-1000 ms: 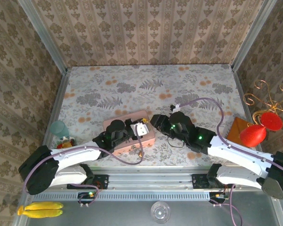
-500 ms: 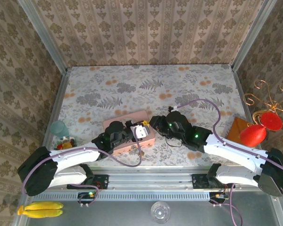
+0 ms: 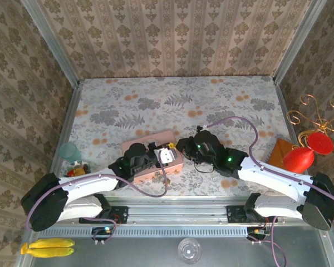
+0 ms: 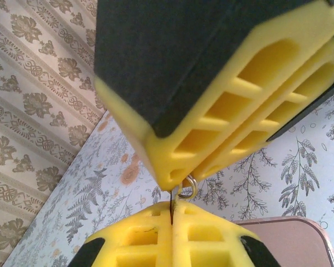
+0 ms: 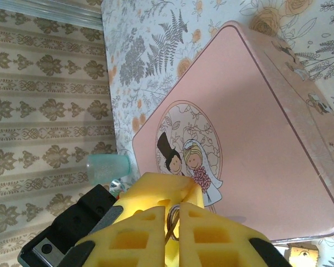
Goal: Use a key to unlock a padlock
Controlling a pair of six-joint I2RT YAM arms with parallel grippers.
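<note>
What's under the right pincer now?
The pink tin, cartoon couple facing up. The right pincer covers part of its lid, so anything there is hidden.

the key (image 4: 171, 196) is a thin dark sliver seen edge-on, standing upright, pinched in the left claw (image 4: 171, 214); a small silver ring (image 4: 187, 187) at its top is caught at the tip of the right claw (image 4: 179, 178); the padlock (image 5: 303, 253), tiny and brass-gold, lies on the desk just beside a corner of the pink tin (image 5: 256, 139); its shackle is too small to make out
</note>
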